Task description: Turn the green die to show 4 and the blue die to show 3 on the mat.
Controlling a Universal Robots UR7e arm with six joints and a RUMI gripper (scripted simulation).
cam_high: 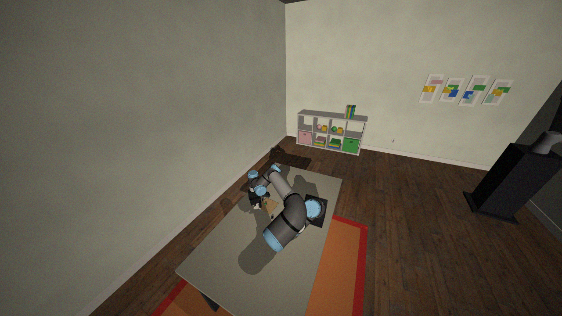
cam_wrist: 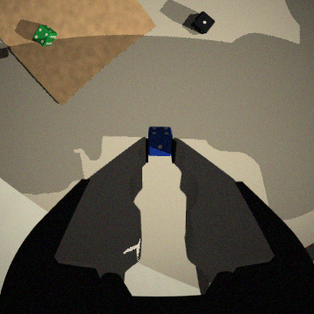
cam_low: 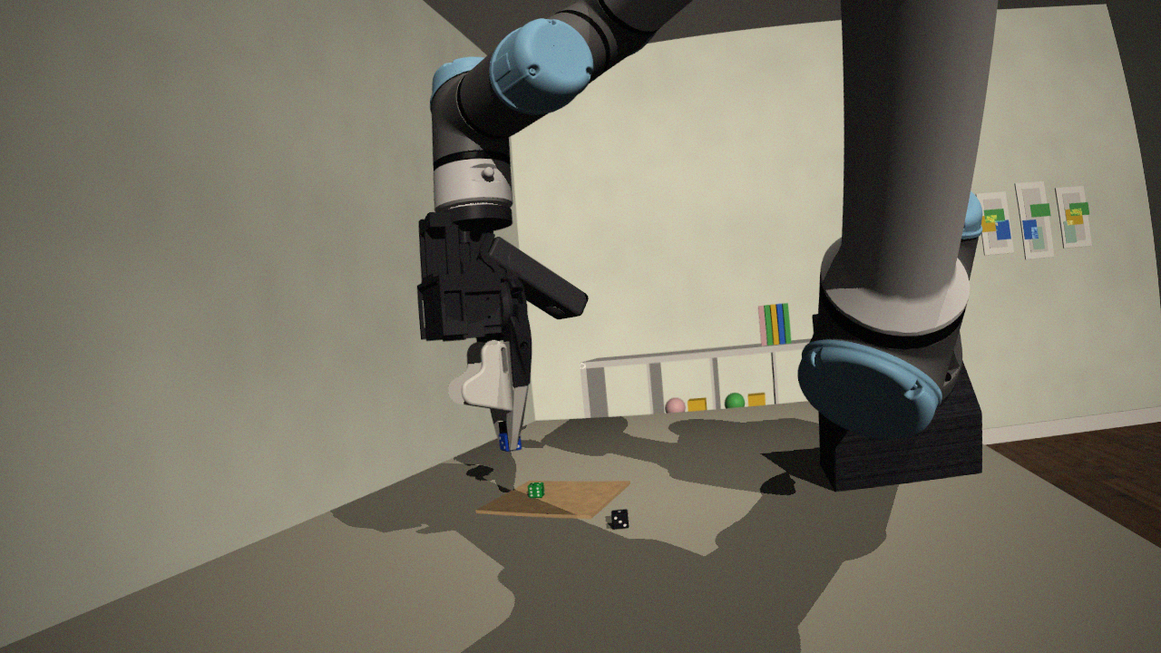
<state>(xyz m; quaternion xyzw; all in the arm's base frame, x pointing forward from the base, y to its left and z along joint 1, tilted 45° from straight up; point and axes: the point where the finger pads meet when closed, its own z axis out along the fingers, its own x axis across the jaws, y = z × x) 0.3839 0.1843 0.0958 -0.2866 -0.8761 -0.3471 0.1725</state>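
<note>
My gripper (cam_high: 258,209) (cam_low: 511,438) (cam_wrist: 159,139) is shut on the blue die (cam_low: 504,443) (cam_wrist: 160,140) and holds it above the table, beyond the mat's edge. The blue die's face toward the wrist camera is dark; its number is hard to read. The green die (cam_high: 265,203) (cam_low: 535,490) (cam_wrist: 44,35) sits flat on the tan mat (cam_high: 271,205) (cam_low: 580,493) (cam_wrist: 87,65); its top looks like 4 in the wrist view, with 6 on a side. The black die (cam_high: 272,216) (cam_low: 619,519) (cam_wrist: 204,22) sits on the table off the mat, with 1 on top.
The grey table (cam_high: 220,251) (cam_low: 325,584) carries the arm's base (cam_high: 315,210) (cam_low: 901,446) to the right of the mat. A wall (cam_high: 157,117) (cam_low: 202,284) runs along the left side. Arm shadows cross the table and part of the mat.
</note>
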